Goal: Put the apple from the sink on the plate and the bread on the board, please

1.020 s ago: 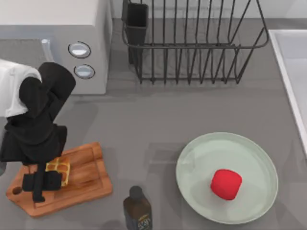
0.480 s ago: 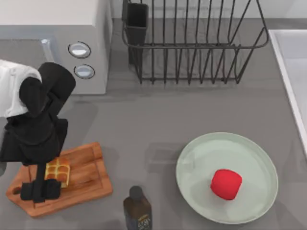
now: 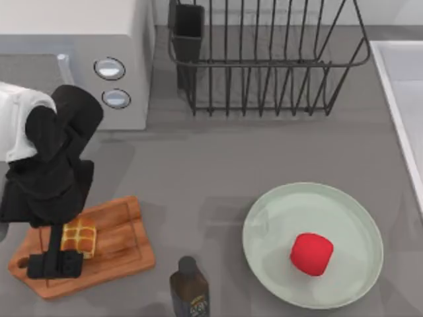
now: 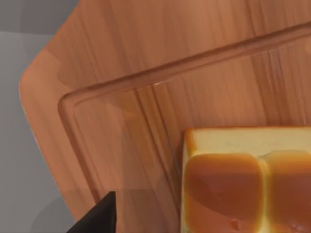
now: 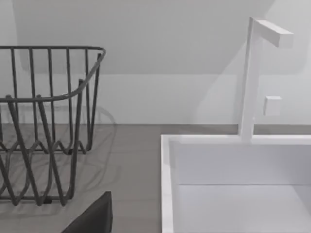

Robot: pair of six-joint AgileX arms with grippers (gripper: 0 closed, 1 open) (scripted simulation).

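Observation:
The golden-brown bread (image 3: 79,236) lies flat on the brown wooden board (image 3: 122,247) at the table's front left, and appears again as bread (image 4: 243,184) on the grooved board (image 4: 146,73). My left gripper (image 3: 56,264) hovers open just in front of the bread, nothing between its fingers; one dark fingertip (image 4: 97,221) shows beside the bun. The red apple (image 3: 311,253) rests on the mint-green plate (image 3: 277,211) at front right. The pale sink (image 3: 403,79) runs along the right edge, also seen as the sink (image 5: 233,165). My right gripper's dark fingertip (image 5: 92,219) hangs near the sink, holding nothing.
A grey microwave (image 3: 73,59) stands at back left and a black wire dish rack (image 3: 264,66) at back centre. A dark bottle (image 3: 189,287) stands at the front edge between board and plate. A white faucet (image 5: 252,77) rises behind the sink.
My left gripper has let go of the bread and drawn back toward the front edge, its fingers now off the bun. The bread stays on the board. Apple and plate are unchanged.

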